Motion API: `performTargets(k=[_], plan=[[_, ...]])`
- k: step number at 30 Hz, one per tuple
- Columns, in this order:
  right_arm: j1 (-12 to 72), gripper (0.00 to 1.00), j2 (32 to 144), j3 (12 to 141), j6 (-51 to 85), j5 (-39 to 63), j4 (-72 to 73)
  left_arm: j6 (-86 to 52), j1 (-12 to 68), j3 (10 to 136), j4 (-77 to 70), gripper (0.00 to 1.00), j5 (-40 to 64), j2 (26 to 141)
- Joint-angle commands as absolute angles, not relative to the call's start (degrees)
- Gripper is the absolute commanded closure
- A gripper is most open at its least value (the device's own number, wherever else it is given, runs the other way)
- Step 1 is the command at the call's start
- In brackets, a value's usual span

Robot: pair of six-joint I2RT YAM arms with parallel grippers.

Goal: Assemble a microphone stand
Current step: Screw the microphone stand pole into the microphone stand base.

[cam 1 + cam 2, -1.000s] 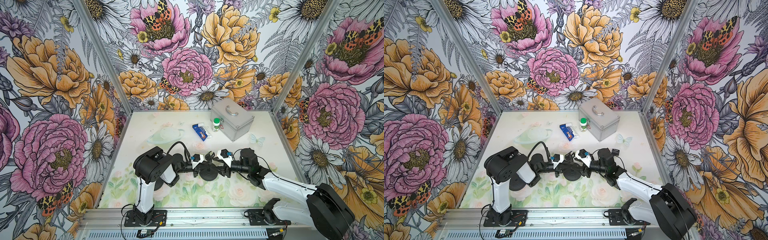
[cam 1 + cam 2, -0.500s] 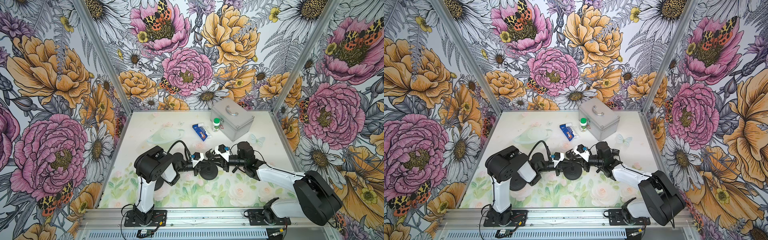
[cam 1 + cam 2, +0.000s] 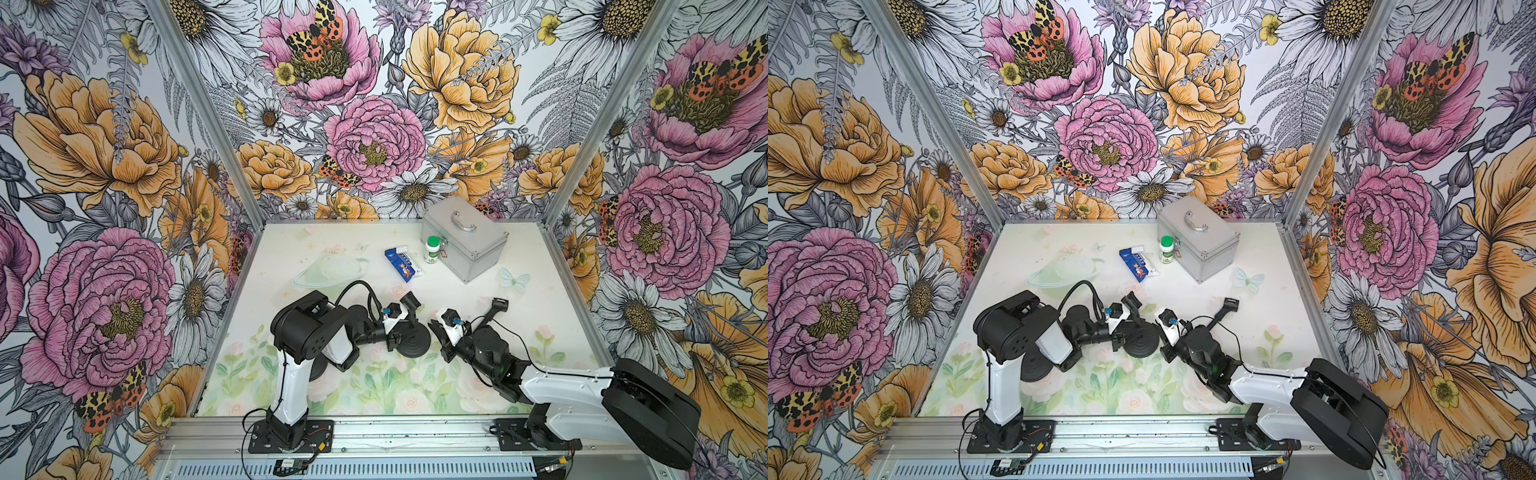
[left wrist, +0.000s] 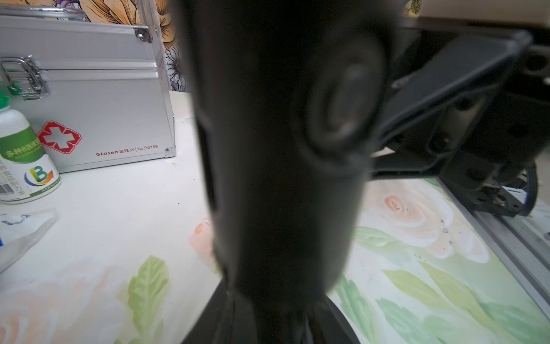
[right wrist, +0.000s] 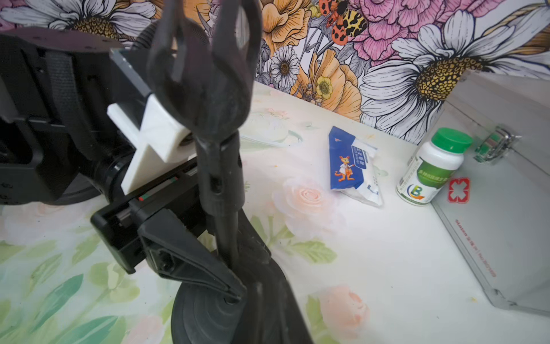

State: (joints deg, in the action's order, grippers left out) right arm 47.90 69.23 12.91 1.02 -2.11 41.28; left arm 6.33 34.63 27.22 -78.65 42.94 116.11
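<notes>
- Right gripper (image 3: 435, 328) has come off the top of the microphone stand (image 3: 415, 347) since half a second ago. It now sits just right of the stand, with a gap between them.
- The stand hasn't budged: upright, mid-mat, toward the near side.
- Left gripper (image 3: 402, 336) straddles the pole low down, just above the round base (image 5: 208, 315). One finger (image 5: 190, 262) lies against the pole and the other is hidden behind it, so I can't tell whether it's clamped or slack.
- The left wrist view has a blurred, dark pole down the middle.
- The right gripper's fingers are foreshortened from above and show at the bottom edge of its own wrist view. They are nearly closed; nothing shows in them.
- Open mat (image 3: 540, 299) lies left of the left arm, and more lies right of the right gripper.
- At the far side, going right: a blue packet (image 3: 401, 266), a bottle (image 3: 432, 249) and, just beside it, an aluminium case (image 3: 465, 239).
- The stand is matte black, with a ridged disc base and a forked clip (image 5: 205, 68) on top.
- The packet is crinkly, the bottle has a green cap, and the case is ribbed metal with a red cross.
</notes>
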Motion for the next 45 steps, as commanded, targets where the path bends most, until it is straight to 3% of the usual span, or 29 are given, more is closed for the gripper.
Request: performTargets(k=[1, 4, 10, 12, 13, 16, 21, 23, 26, 29, 32, 34, 38, 45], plan=[[45.28, 0.7, 66.3, 15.54, -3.28, 13.52, 37.12, 7.37, 34.22, 27.25, -78.92, 0.71, 42.36, 116.69], [39.02, 0.65, 67.08, 19.58, -4.75, 28.64, 31.95, 7.23, 34.19, 27.42, -78.84, 0.72, 42.51, 116.64], [33.81, 0.59, 75.36, 29.38, -8.3, 41.65, 25.58, 7.4, 34.1, 27.69, -78.27, 0.73, 42.93, 116.63], [33.48, 0.38, 78.64, 34.1, -11.23, 46.04, 20.28, 7.38, 34.05, 27.86, -77.92, 0.73, 43.22, 116.6], [33.4, 0.38, 80.16, 36.01, -13.5, 47.46, 17.67, 7.38, 34.02, 27.96, -77.76, 0.73, 43.32, 116.63], [33.46, 0.46, 82.91, 38.16, -16.38, 45.9, 16.27, 7.45, 33.93, 28.13, -77.37, 0.73, 43.5, 116.59], [33.39, 0.76, 84.99, 39.79, -17.13, 45.32, 16.35, 7.63, 33.93, 28.21, -77.01, 0.73, 43.5, 116.39], [33.46, 0.82, 85.21, 39.46, -15.61, 43.06, 17.77, 7.66, 33.99, 28.13, -77.0, 0.73, 43.5, 116.3], [33.62, 0.91, 83.39, 34.2, -9.47, 34.71, 27.01, 7.75, 34.1, 27.96, -77.01, 0.73, 43.03, 116.14], [35.08, 1.0, 80.16, 25.46, 0.35, 19.71, 40.77, 7.93, 34.28, 27.8, -76.99, 0.7, 42.46, 116.07], [41.94, 1.0, 77.52, 18.6, 6.24, -4.45, 46.76, 8.01, 34.34, 27.78, -77.01, 0.68, 41.93, 116.06], [44.88, 1.0, 77.49, 17.08, 8.07, -10.38, 46.9, 7.99, 34.38, 27.79, -76.99, 0.68, 41.81, 116.1], [47.38, 0.99, 77.22, 18.32, 5.21, -6.59, 43.21, 7.84, 34.34, 27.84, -77.0, 0.72, 42.01, 116.18], [44.52, 0.85, 76.99, 27.14, -2.44, 8.54, 28.41, 7.14, 33.67, 28.04, -77.62, 0.85, 43.57, 116.69]])
